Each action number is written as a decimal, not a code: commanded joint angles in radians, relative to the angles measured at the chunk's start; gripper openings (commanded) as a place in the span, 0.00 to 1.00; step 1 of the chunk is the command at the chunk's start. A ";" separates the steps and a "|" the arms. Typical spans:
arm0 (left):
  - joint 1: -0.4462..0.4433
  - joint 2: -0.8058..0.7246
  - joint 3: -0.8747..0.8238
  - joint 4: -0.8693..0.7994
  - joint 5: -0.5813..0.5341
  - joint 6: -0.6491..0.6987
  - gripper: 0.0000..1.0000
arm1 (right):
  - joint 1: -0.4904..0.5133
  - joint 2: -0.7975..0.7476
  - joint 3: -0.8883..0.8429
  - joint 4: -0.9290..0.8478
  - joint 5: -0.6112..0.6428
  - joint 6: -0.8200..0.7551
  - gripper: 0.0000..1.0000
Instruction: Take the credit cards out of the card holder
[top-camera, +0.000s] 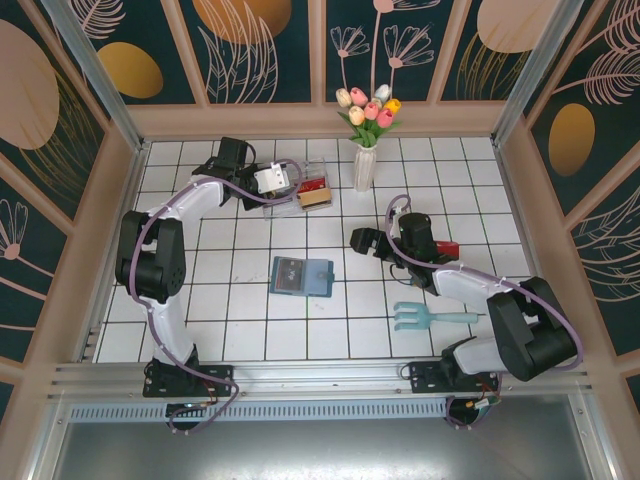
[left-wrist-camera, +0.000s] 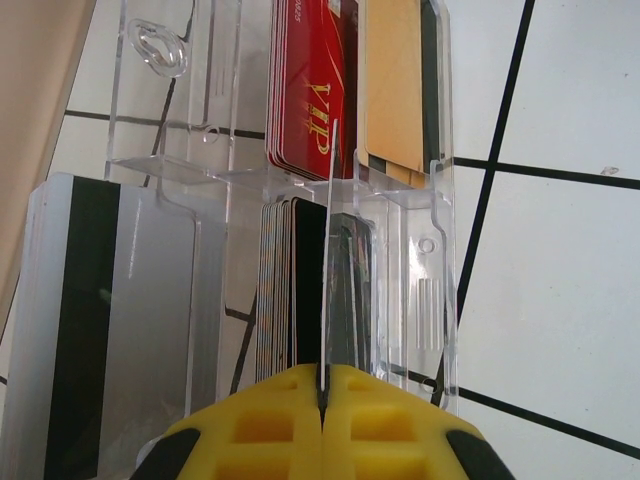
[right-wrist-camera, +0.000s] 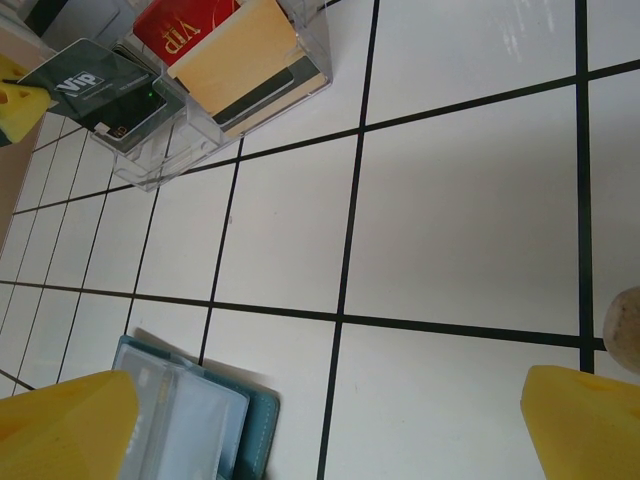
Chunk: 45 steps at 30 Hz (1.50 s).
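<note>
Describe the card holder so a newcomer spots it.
From the vase of tulips at the back of the table, come toward the near edge, slightly left: the card holder lies flat and open on the tiles. It is a teal-blue rectangle, unlike the clear tray behind it or the pronged rake to its right.

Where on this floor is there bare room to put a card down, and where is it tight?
Bare tiles lie between the left arm and the card holder, in the near strip between card holder and hand rake, and right of the vase along the far wall. Crowded: the clear tray, left end effector gripping a card, and vase sit close together.
</note>
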<state>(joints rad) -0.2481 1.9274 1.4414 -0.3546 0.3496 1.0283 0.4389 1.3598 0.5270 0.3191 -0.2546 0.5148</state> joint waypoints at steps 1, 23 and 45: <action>0.013 0.023 0.020 0.003 -0.009 0.032 0.00 | -0.011 -0.010 -0.018 0.041 0.008 0.011 0.99; 0.026 0.047 -0.002 0.029 -0.054 0.024 0.08 | -0.022 0.005 -0.018 0.054 -0.040 0.023 0.99; 0.030 -0.004 0.015 0.026 -0.011 -0.005 0.26 | -0.026 0.004 -0.018 0.051 -0.048 0.026 0.99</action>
<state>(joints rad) -0.2230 1.9610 1.4422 -0.3401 0.3058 1.0275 0.4240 1.3598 0.5201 0.3416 -0.2890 0.5331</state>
